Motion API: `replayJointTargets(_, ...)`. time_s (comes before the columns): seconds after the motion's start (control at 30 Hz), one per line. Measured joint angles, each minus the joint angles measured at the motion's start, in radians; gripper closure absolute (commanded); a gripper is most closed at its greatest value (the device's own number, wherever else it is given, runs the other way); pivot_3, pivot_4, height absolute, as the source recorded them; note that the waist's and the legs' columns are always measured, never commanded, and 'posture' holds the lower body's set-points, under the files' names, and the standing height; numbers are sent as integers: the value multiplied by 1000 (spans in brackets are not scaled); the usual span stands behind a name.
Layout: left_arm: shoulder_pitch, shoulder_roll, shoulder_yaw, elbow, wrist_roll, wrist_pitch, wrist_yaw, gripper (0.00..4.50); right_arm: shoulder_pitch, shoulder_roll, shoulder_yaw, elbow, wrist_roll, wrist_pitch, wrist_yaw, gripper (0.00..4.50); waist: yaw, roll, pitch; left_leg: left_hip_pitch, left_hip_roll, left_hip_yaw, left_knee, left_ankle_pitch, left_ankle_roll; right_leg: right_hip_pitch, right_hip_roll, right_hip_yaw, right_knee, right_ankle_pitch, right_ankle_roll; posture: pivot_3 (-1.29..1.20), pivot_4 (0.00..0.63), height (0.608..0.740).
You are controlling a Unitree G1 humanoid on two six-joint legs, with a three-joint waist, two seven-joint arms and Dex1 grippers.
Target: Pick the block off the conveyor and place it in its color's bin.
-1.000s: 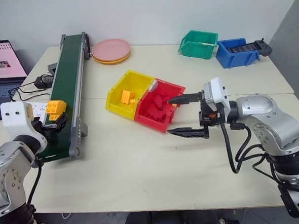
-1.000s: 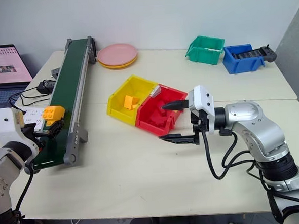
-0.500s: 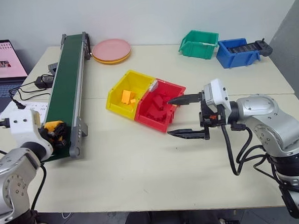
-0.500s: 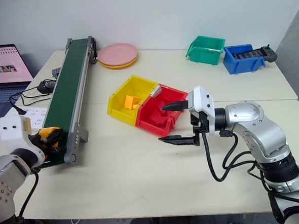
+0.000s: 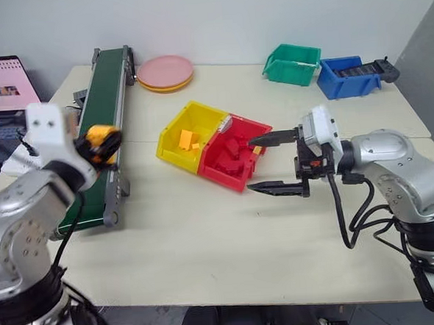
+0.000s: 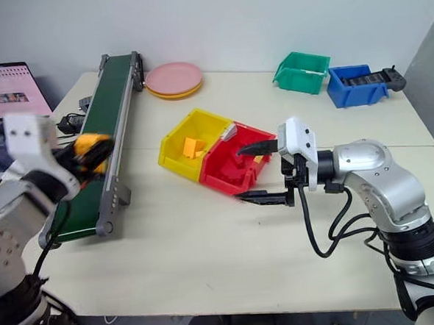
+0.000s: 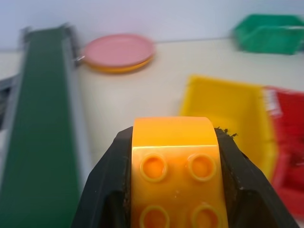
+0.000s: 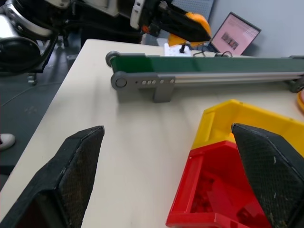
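Observation:
The orange-yellow studded block [image 7: 173,166] sits clamped between the black fingers of my left gripper [image 5: 105,142], which is shut on it. Gripper and block [image 5: 97,135] hang in the air over the near half of the dark green conveyor [image 5: 101,103], pointing toward the bins. The yellow bin [image 5: 173,144] lies to the right of the belt, joined to a red one, with a few orange-yellow bricks inside. My right gripper [image 5: 267,164] is open just right of the red bin [image 5: 255,159], level, with nothing between its fingers.
The red bin holds several red bricks. Pink plates [image 5: 165,72] lie at the back beside the belt's far end. A green bin [image 5: 290,62] and a blue bin [image 5: 348,76] stand at the back right. A laptop [image 5: 6,87] and cables sit left of the conveyor.
My left gripper closed on the block on the belt's near end, then lifted it off and carried it up and to the right. The right gripper stayed almost still.

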State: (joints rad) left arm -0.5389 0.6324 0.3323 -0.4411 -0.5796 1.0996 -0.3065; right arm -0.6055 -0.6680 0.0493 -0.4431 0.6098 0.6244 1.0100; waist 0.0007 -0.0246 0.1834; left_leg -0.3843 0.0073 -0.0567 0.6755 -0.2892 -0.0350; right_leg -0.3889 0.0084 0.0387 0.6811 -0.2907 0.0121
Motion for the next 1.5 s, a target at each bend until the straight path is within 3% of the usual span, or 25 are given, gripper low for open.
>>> replayJointTargets(0.3, -204, -51, -325, 419, 194, -317, -144, 2948, 6, -35, -36, -116, 39, 133, -155, 0, -7, 1, 0, -1, 0, 1, 0, 0, 0, -1, 1, 1, 0, 0, 0, 0, 150, 740)
replayJointTargets(0.47, -277, -89, -387, 621, 303, -484, -185, 2948, 28, -55, -44, -165, 41, 172, -227, 0, -6, 1, 0, -5, 0, 1, 0, 0, 0, -5, 0, 1, 0, 0, 0, 0, 150, 740)
replayJointTargets(0.53, -311, -113, -388, 694, 327, -532, -185, 2948, 27, -57, -65, -179, 45, 182, -251, 0, -3, 0, 0, -15, 0, 1, 3, 0, 0, -15, 0, 0, 3, 0, 0, 0, 150, 740)
replayJointTargets(0.6, -328, -130, -386, 742, 339, -562, -189, 2247, 27, -61, -70, -184, 50, 191, -264, 0, -3, 0, 0, -17, 0, 2, 4, 1, 0, -17, 0, 1, 4, 1, 1, 0, 150, 740)
replayJointTargets(0.7, -333, -150, -386, 763, 344, -579, -205, 1654, 30, -72, -70, -183, 47, 190, -271, 0, -3, 0, 0, -17, 0, 2, 3, 0, 0, -17, 0, 1, 4, 1, 1, 0, 150, 740)
replayJointTargets(0.97, -332, -140, -370, 738, 352, -579, -227, 305, 48, -82, -64, -178, 26, 159, -264, 0, -4, 0, 0, -16, 0, 2, 4, 0, 0, -17, 0, 1, 6, 1, 1, 0, 150, 740)
replayJointTargets(1.1, -314, -118, -360, 670, 361, -574, -224, 305, 53, -83, -56, -167, 4, 136, -250, 0, -5, 0, 0, -16, 0, 2, 4, 0, 0, -17, 1, 1, 7, 1, 1, 0, 150, 740)
replayJointTargets(1.27, -60, -12, -281, 334, 365, -514, -207, 305, 127, -74, -49, -110, -63, 26, -234, 0, -22, 0, 0, -16, 1, 3, 3, 0, 0, -18, 1, 2, 6, 0, 0, 0, 150, 740)
replayJointTargets(1.37, 78, -12, -234, 168, 338, -453, -191, 305, 186, 0, -47, -46, -158, -157, -250, 0, -23, 0, 0, -15, 1, 3, 4, 0, 0, -18, 1, 2, 8, 0, 1, 0, 150, 740)
replayJointTargets(1.5, 196, -64, -146, 7, 287, -366, -133, 305, 244, 15, -46, 13, -212, -288, -230, 0, -13, 0, 0, -13, 1, 3, 4, 0, 0, -16, 0, 2, 10, 0, 1, 0, 150, 740)
